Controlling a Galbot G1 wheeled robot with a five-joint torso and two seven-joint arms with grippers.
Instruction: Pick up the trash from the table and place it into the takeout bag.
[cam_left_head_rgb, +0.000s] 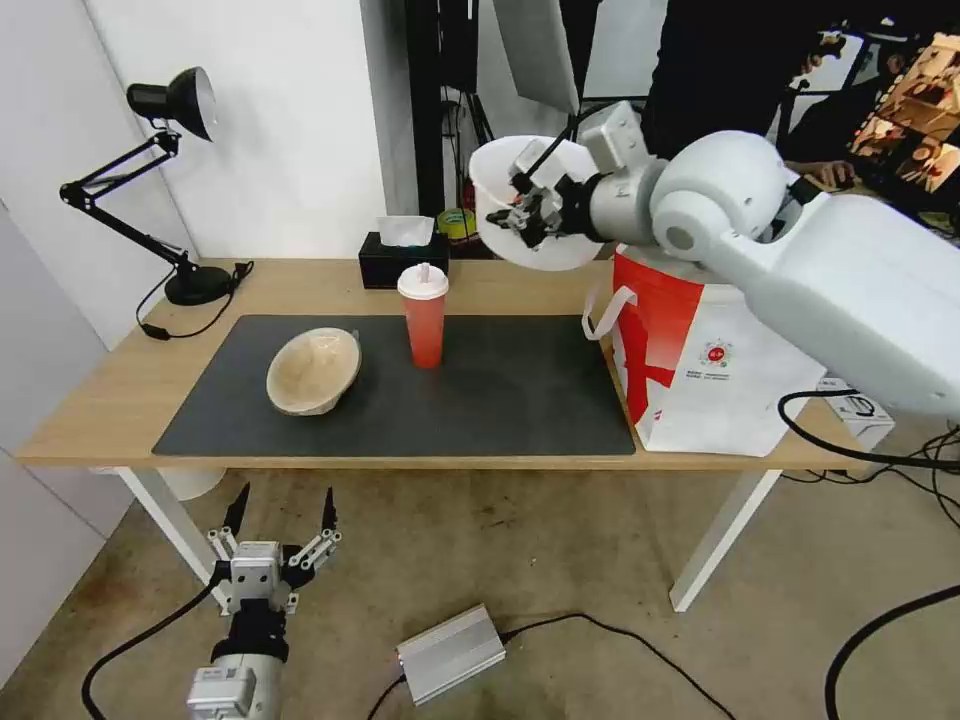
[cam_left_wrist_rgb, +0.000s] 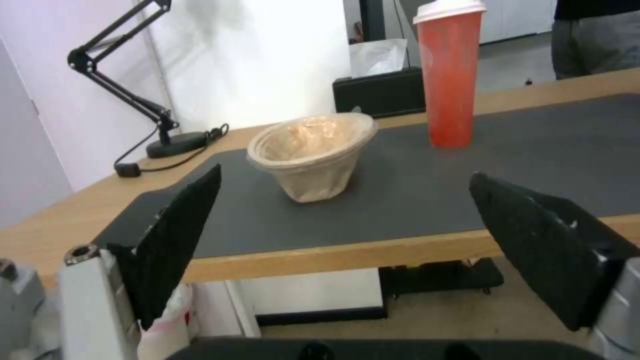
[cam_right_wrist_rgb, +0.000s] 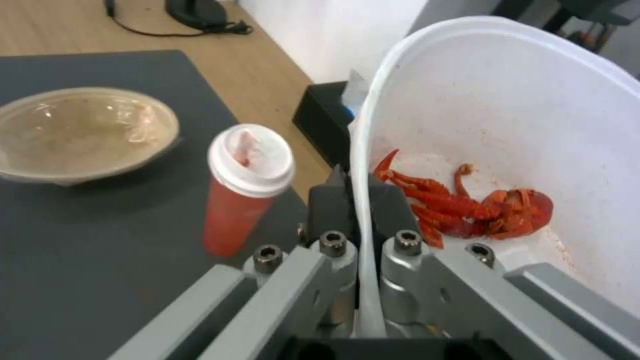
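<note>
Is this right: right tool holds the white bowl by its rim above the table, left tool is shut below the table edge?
One thing is off: the left tool is open, not shut. The left wrist view shows its fingers spread wide, and the head view agrees. The rest holds: it sits below the table edge, and the right tool pinches the white bowl by its rim, raised above the table.

My left gripper (cam_left_wrist_rgb: 343, 235) hangs spread below the table (cam_left_wrist_rgb: 347, 255) edge; beyond sit the tan pulp bowl (cam_left_wrist_rgb: 312, 155) and red cup (cam_left_wrist_rgb: 451, 75).
</note>
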